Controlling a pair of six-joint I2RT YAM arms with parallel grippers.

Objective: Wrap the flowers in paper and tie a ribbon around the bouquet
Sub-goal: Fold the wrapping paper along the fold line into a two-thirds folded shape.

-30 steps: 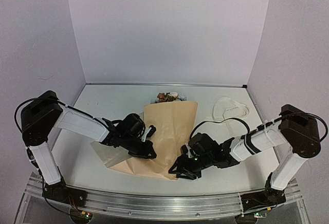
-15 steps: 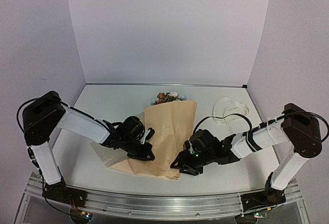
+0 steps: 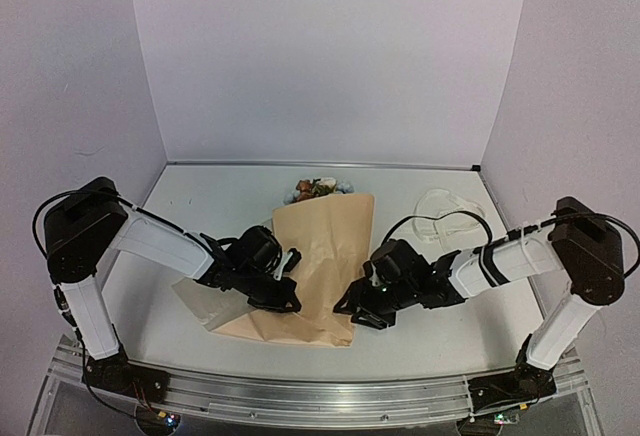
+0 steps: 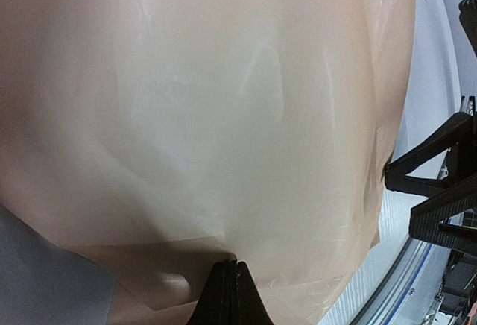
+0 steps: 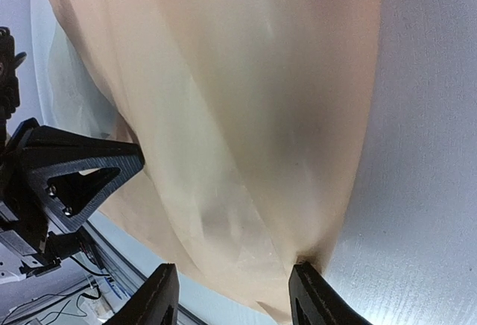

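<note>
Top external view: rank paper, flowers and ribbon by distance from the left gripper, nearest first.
1. Paper: centre, pinched by the left gripper.
2. Flowers: centre rear, at the paper's far end.
3. Ribbon: right rear, clearly farthest.

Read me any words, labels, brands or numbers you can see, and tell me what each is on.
No text is readable in any view.
ribbon: too small in the top view to tell whether it carries any print.
paper: plain tan, no print, and both wrist views close up show the same.
</note>
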